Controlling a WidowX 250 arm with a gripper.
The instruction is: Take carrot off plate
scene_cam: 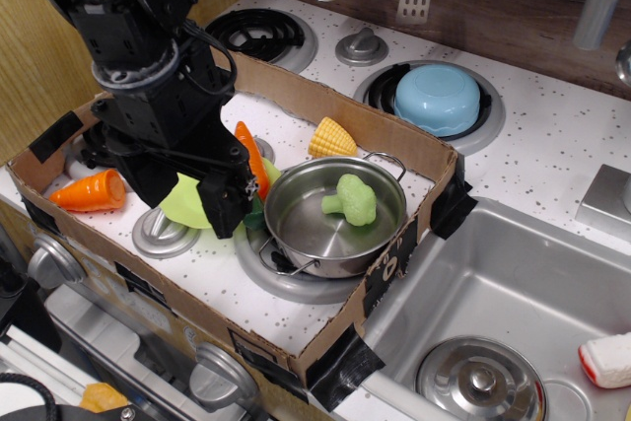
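Observation:
The long slim orange carrot (pixel 250 153) lies with its tip pointing away from me and its dark green stem cap (pixel 255 216) at the near end. It rests over the lime-green plate (pixel 181 200), which is mostly covered by the arm. My black gripper (pixel 233 206) hangs above the plate, beside the carrot's left side. One finger (pixel 225 202) stands apart from the other; the jaws are open, not closed on the carrot.
A steel pot (pixel 333 216) holding green broccoli (pixel 352 198) stands right beside the plate. A stubby orange carrot piece (pixel 91 191) lies to the left and a corn cob (pixel 331 139) behind. Cardboard walls (pixel 394 261) ring the area. A light blue bowl (pixel 438 99) sits on the far burner.

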